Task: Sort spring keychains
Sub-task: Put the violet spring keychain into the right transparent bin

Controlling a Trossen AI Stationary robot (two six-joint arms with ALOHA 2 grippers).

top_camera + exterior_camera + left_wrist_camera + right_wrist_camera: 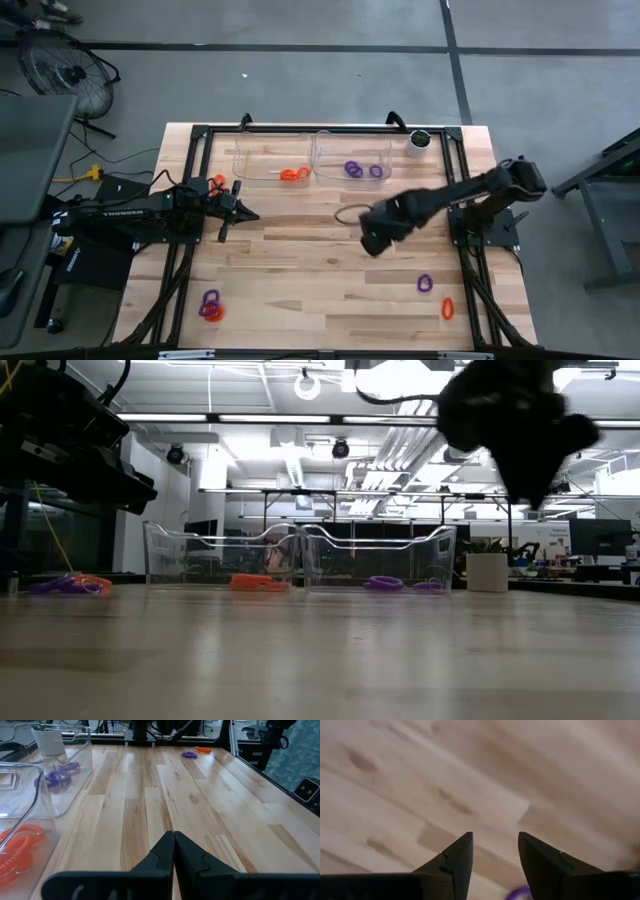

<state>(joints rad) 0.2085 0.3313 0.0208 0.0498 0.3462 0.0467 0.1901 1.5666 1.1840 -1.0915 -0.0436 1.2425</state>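
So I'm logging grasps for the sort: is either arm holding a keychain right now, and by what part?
Nothing is held. The left gripper has its fingers shut on nothing; the right gripper hangs open above bare table.

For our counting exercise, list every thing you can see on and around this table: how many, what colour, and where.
Clear bins: two, side by side at the table's far edge.
Orange keychains: one or more in the left bin; one near right; one near left.
Purple keychains: two in the right bin; one near right; one near left.
White cup: one, dark top, far right corner.
Wooden table: one, light.
Fan: one, black, floor, far left.
Left gripper: shut, left side.
Right gripper: open, over table centre.
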